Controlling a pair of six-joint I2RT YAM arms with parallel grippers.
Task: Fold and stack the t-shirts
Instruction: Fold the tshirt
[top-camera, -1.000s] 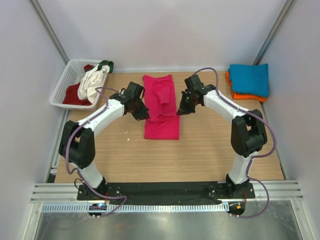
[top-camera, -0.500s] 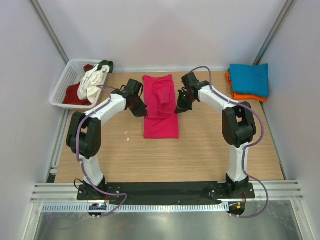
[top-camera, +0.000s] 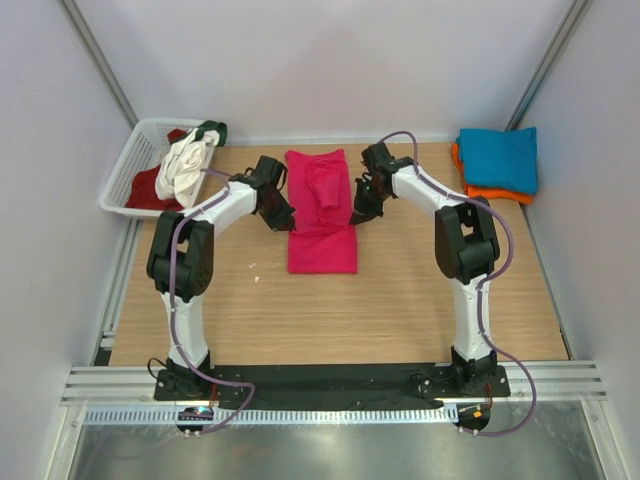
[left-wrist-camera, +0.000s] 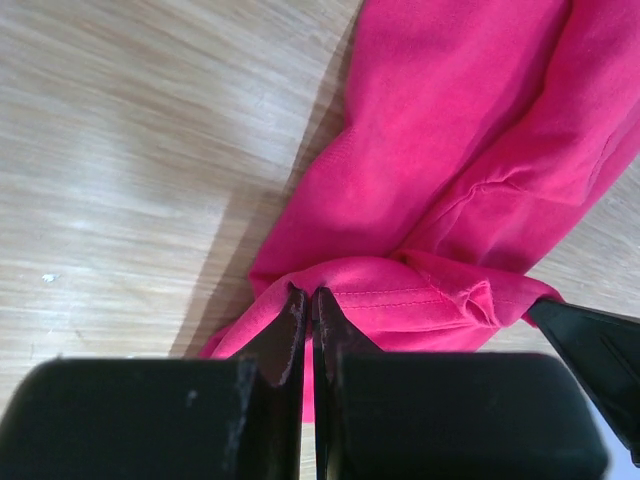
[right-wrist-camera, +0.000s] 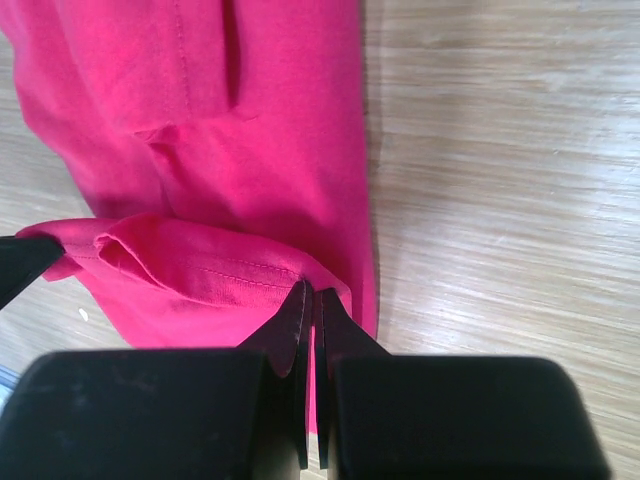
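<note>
The left claw (top-camera: 283, 218) and right claw (top-camera: 360, 213), each clamped tight on the hem of the pink shirt (top-camera: 322, 250) at upper centre, have carried it further up-frame than a second ago, so the fold is progressing.

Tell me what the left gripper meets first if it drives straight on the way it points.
The pink shirt: the left gripper is shut on its hem, and more of the same cloth lies straight ahead, though depth is unclear.
</note>
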